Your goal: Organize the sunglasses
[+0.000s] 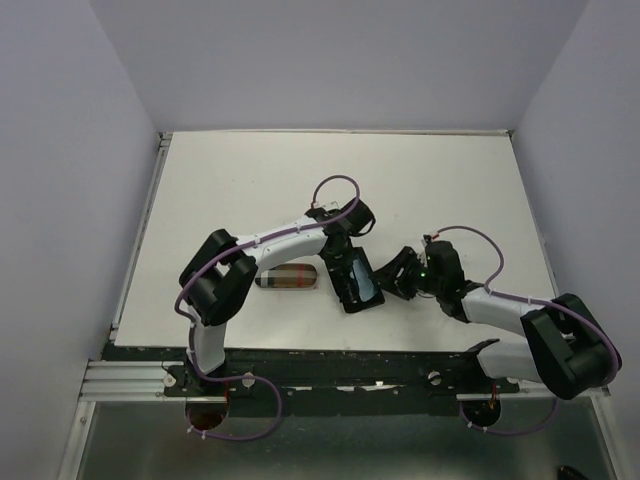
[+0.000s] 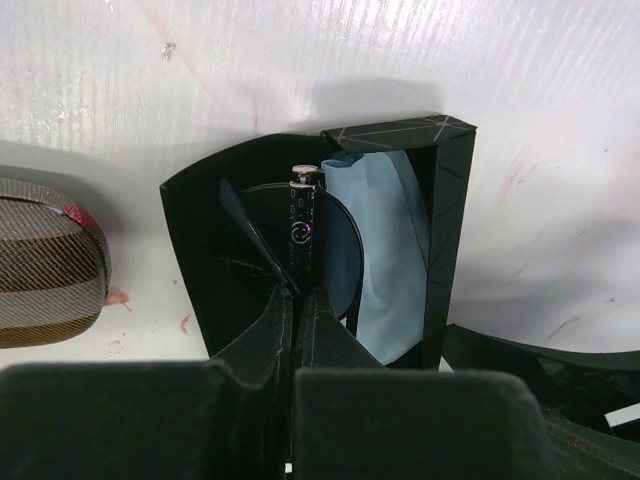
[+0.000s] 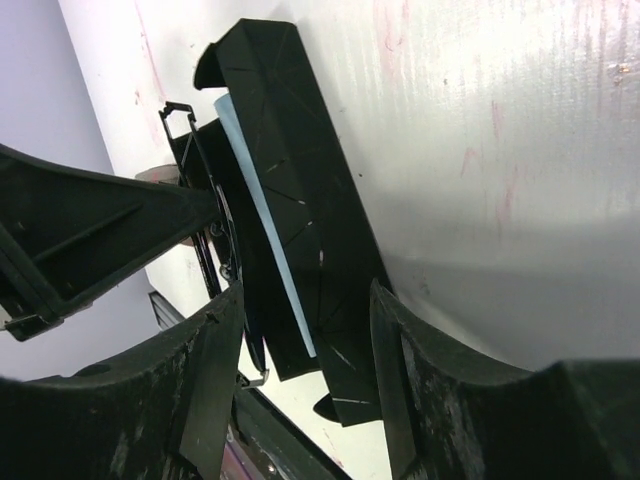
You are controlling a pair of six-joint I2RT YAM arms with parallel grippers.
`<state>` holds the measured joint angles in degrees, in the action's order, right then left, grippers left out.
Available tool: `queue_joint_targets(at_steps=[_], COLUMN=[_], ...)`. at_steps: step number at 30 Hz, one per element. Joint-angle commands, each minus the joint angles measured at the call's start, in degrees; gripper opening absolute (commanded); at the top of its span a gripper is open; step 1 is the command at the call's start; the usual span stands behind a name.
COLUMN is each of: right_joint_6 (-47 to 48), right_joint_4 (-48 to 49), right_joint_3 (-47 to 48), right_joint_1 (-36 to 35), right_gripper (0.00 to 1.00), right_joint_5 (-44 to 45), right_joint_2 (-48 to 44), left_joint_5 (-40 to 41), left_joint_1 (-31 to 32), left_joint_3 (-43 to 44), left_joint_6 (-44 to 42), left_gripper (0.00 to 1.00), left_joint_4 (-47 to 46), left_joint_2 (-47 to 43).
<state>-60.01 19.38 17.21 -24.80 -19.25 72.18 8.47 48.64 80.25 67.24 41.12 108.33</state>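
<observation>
Black-framed sunglasses (image 2: 303,225) with dark round lenses stand folded on edge inside the open black case (image 2: 200,260). My left gripper (image 2: 298,300) is shut on their frame from above. A light blue cloth (image 2: 390,250) lies in the case beside them. In the top view the left gripper (image 1: 338,250) is over the case (image 1: 360,285) at the table's middle. My right gripper (image 1: 392,275) sits at the case's right side. It is open (image 3: 305,295), its fingers astride the case's lid and near end, with no gap showing at the right finger.
A plaid tan-and-black case (image 1: 287,277) lies shut just left of the black case, also in the left wrist view (image 2: 45,265). The left arm's finger (image 3: 100,230) crosses the right wrist view. The white table (image 1: 250,190) ends at a dark front rail (image 1: 330,365).
</observation>
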Motion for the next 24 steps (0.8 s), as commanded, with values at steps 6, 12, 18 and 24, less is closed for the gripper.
queue_joint_targets(at_steps=[6,12,18,24], right_joint_6=[-1.6,-1.7,-2.2,-2.2], right_joint_4=[6.5,7.0,6.5,6.4], right_joint_3=[-1.3,-1.4,-1.7,-1.7], right_joint_1=[0.0,0.0,0.0,0.0], right_gripper=[0.6,0.6,0.61,0.61], right_joint_5=[-4.1,-4.3,-3.8,-3.8], right_joint_2=[5.0,4.6,3.6,2.6], left_joint_5=[2.8,6.0,7.2,8.1], left_joint_1=[1.0,1.5,2.3,2.8], left_joint_3=[5.7,10.0,11.8,12.7], left_joint_6=[5.1,6.6,6.1,6.0], left_gripper=[0.0,0.0,0.0,0.0], left_joint_4=[2.9,8.7,9.6,10.7], left_joint_2=[4.5,6.9,8.7,10.0])
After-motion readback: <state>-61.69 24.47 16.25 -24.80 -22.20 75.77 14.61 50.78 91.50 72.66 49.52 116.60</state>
